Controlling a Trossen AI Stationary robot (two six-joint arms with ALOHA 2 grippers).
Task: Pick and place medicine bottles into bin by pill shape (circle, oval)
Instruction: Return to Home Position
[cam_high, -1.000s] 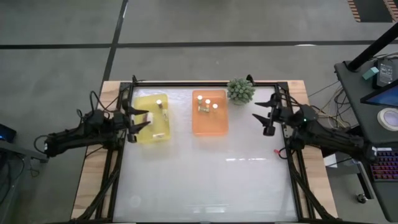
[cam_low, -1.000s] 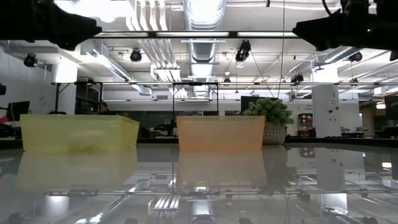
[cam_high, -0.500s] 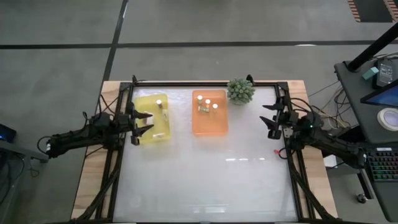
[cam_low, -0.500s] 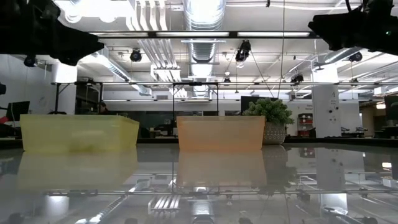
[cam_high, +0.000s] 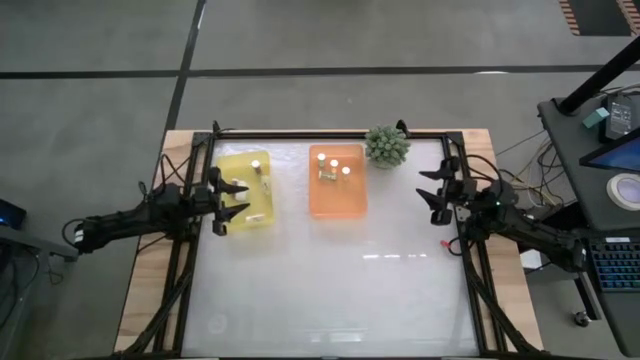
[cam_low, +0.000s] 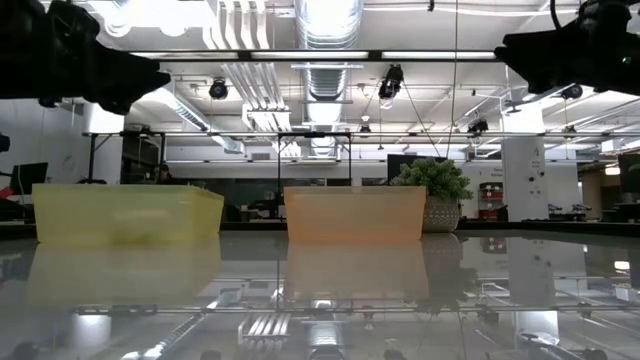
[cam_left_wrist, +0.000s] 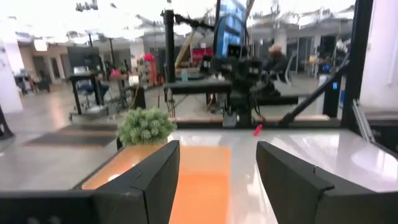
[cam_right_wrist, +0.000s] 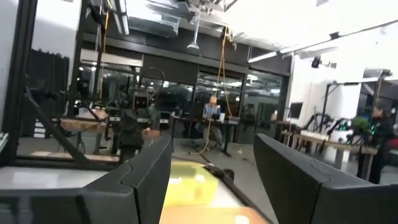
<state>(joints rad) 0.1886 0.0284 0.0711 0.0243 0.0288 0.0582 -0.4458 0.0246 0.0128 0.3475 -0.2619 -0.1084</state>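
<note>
From above, tiny white-capped medicine bottles (cam_high: 334, 164) lie in the translucent yellow plastic bin (cam_high: 235, 166) and the orange plastic bin (cam_high: 340, 203). I judge them light, rigid and slick, best pinched across the body. Low view: the bin walls hide them. Wrist views: left gripper (cam_left_wrist: 217, 180) and right gripper (cam_right_wrist: 211, 180) gape wide, empty.

1. A yellow bin (cam_low: 128, 213) and an orange bin (cam_low: 355, 213) are sitting apart on the bench (cam_low: 320, 300)
2. A plant (cam_low: 432, 180) is standing just beside the orange bin
3. The left arm (cam_low: 80, 65) and right arm (cam_low: 575, 50) are hanging high above
</note>
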